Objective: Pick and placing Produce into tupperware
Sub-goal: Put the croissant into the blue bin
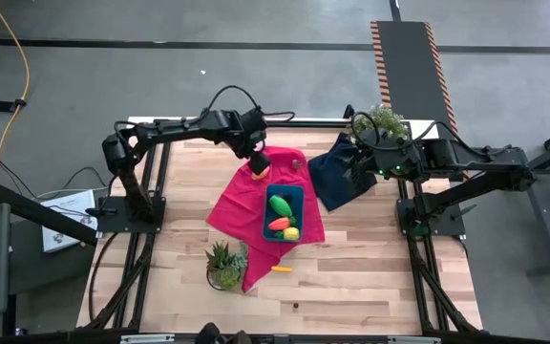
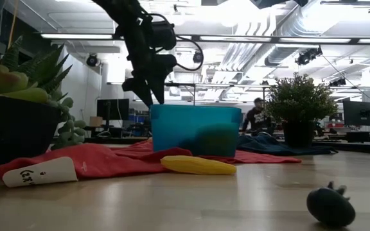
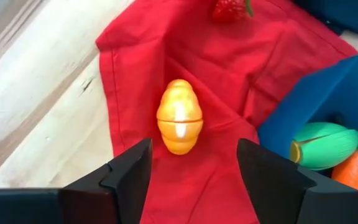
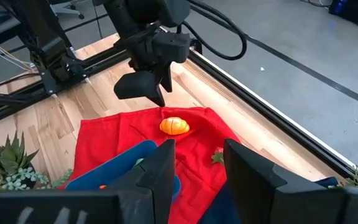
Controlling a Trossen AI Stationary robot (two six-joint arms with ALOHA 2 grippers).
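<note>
**Left arm poised over orange piece, tub partly filled**

Wooden slat table under an open workshop, seen from above. Far left, near the front edge: a small succulent (image 1: 224,264) beside the corner of the red cloth (image 1: 242,196). Left gripper (image 1: 258,159) hangs just above the cloth's far corner, jaws apart and empty, with the orange toy piece (image 3: 179,116) lying on the cloth between and beyond the fingers, not touching either. A strawberry (image 3: 230,9) sits farther along the same cloth.

Next across: the teal tupperware (image 1: 299,194) on the cloth, holding a green piece (image 1: 279,204), a red-orange one (image 1: 279,225) and a yellow one (image 1: 291,233). A yellow-orange piece (image 1: 281,268) lies on bare wood in front of the tub.

Right: the navy cloth (image 1: 337,177), a potted plant (image 1: 382,122), and the right gripper (image 4: 194,163) waiting above the cloth, jaws partly apart, nothing in them.

Step in hand, by my reading: approach to the orange piece. Next move calls for lowering, centring the jaws round it, closing, then carrying it to the tub.

Hard to make out: the dark lump on the wood in the low view; tub contents from table height.
</note>
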